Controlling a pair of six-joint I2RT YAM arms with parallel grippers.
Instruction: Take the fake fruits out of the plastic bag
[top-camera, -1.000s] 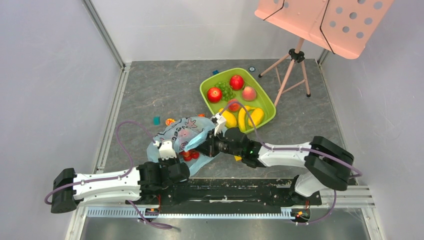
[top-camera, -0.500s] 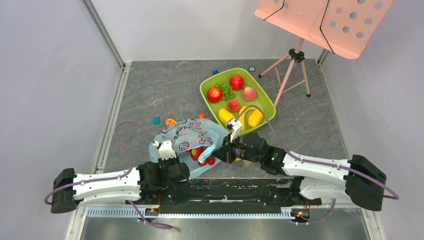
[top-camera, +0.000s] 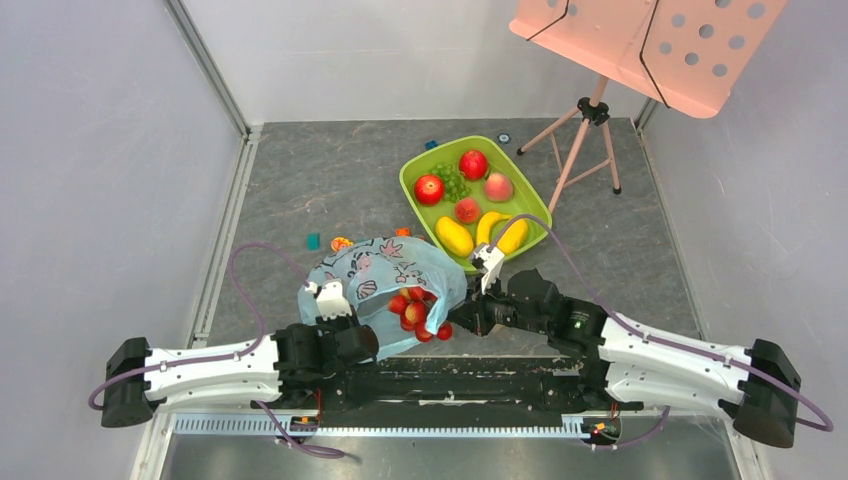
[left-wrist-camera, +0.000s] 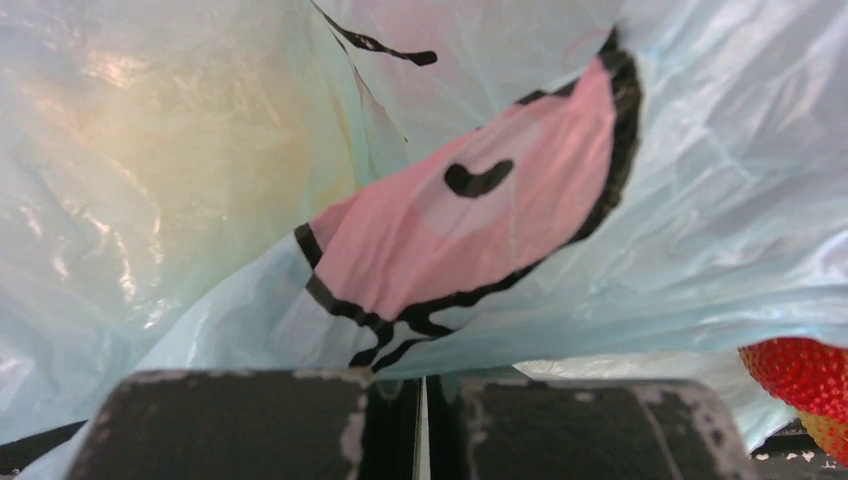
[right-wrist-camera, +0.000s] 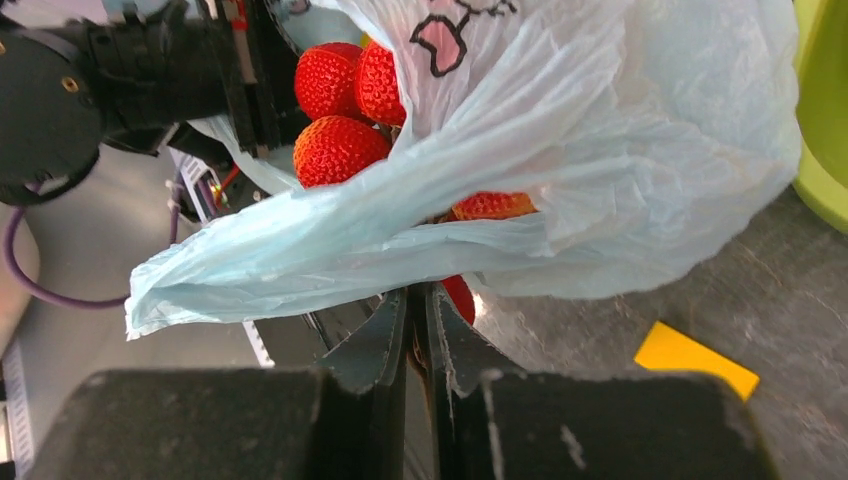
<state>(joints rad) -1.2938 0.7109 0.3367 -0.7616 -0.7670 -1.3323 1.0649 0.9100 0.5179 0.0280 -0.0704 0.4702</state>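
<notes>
Where left gripper (left-wrist-camera: 422, 385) pinches near edge, jaws closed on film, and right gripper (right-wrist-camera: 420, 300) clamps strawberry stems, thin translucent light-blue plastic bag (top-camera: 395, 262) gapes, probably to free contents. Glossy red toy strawberries (top-camera: 415, 312) cluster at mouth, between grippers, near lime-green plastic tray (top-camera: 404, 178).

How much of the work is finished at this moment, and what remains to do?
Done: several fruits lie in the green tray, though these views cannot say whether they came from the plastic bag. In hand: the left end effector pinches the bag and the right end effector holds the stems of the red strawberries, which sit at the bag's open mouth. Left: the strawberries are not yet clear of the bag.
</notes>
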